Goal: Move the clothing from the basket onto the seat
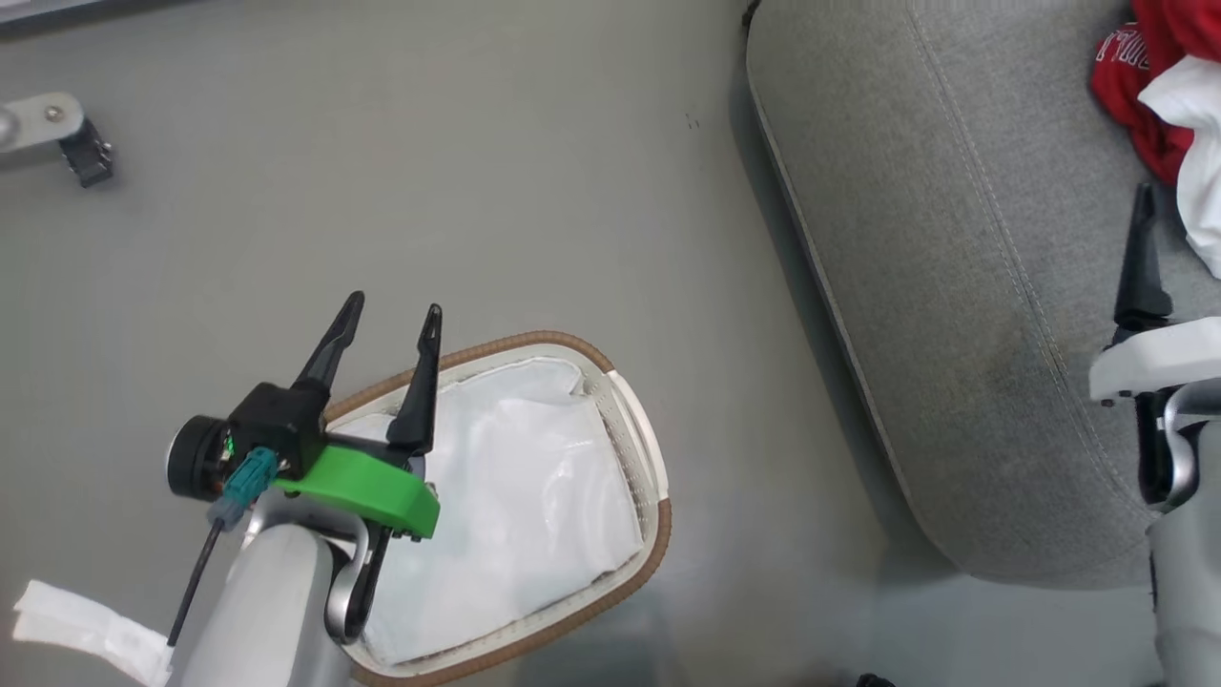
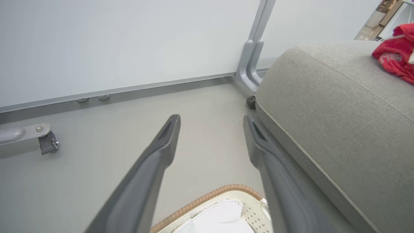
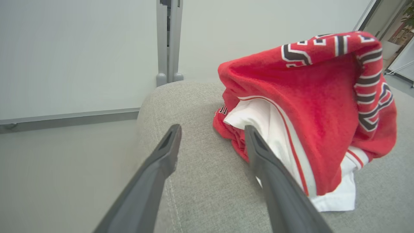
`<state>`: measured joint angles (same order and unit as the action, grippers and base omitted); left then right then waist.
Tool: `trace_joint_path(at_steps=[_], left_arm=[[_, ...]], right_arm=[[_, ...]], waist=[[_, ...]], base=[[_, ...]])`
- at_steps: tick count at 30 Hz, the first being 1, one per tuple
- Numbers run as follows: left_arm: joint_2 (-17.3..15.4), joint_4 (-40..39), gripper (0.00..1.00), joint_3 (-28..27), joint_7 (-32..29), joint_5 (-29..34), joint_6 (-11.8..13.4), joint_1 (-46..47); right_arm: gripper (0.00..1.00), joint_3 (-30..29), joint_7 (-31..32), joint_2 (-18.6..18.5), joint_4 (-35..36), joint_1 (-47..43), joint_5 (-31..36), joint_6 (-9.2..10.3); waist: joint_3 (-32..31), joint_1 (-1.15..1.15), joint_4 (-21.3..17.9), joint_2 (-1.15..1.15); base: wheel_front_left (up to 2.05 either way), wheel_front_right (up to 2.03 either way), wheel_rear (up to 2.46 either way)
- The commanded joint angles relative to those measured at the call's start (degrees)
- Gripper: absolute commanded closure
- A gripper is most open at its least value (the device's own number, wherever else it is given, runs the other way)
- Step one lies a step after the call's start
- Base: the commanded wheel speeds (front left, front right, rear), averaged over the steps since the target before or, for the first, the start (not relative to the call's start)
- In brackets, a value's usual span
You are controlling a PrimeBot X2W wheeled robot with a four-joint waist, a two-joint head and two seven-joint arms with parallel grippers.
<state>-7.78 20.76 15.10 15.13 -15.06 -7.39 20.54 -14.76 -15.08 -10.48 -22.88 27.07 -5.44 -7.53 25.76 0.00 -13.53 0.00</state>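
Note:
The clothing (image 3: 307, 106), red with white panels and black-and-white lettering, lies in a heap on the grey seat (image 3: 194, 168). My right gripper (image 3: 213, 129) is open just in front of the heap, its right finger close beside the white hem, with nothing between its fingers. In the head view the clothing (image 1: 1145, 76) sits at the top right of the seat (image 1: 954, 286), with one right finger (image 1: 1143, 258) below it. The basket (image 1: 658, 534) stands on the floor at lower centre, its white liner (image 1: 515, 496) showing inside. My left gripper (image 1: 394, 307) hovers open over its far left rim.
A metal leg with a caster (image 1: 67, 143) stands on the grey floor at the far left. A white strip of cloth (image 1: 86, 625) lies by my left forearm. A white partition with a grey post (image 2: 254, 58) runs behind the seat.

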Motion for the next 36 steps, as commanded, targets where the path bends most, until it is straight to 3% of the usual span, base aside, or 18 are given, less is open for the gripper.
trace_joint_path(at_steps=[1,16,25,36], left_arm=[[0.3,-0.4,0.0,-1.3,0.0,0.4,-0.1,-1.9],[3.7,-0.7,0.0,-14.4,0.0,5.3,0.0,-7.5],[4.5,1.6,0.0,-17.3,0.0,6.9,-0.1,-9.2],[4.8,3.6,0.0,-18.6,0.0,6.4,-0.1,-12.1]], right_arm=[[0.0,0.9,-0.1,0.5,0.4,-1.2,-0.8,0.08],[0.0,13.6,-0.1,6.5,-2.7,-2.5,-2.9,0.08],[0.0,16.8,-0.1,7.3,-4.0,-4.3,-3.5,0.08],[0.0,18.9,-0.1,7.4,-4.6,-9.4,-7.7,0.08]], waist=[[-3.7,0.0,3.3,0.0],[-11.0,0.0,10.8,0.0],[-14.9,0.0,13.7,0.0],[-20.3,0.0,14.2,0.0]], base=[[0.0,0.0,0.0],[0.0,0.0,0.0],[0.0,0.0,0.0],[0.0,0.0,0.0]])
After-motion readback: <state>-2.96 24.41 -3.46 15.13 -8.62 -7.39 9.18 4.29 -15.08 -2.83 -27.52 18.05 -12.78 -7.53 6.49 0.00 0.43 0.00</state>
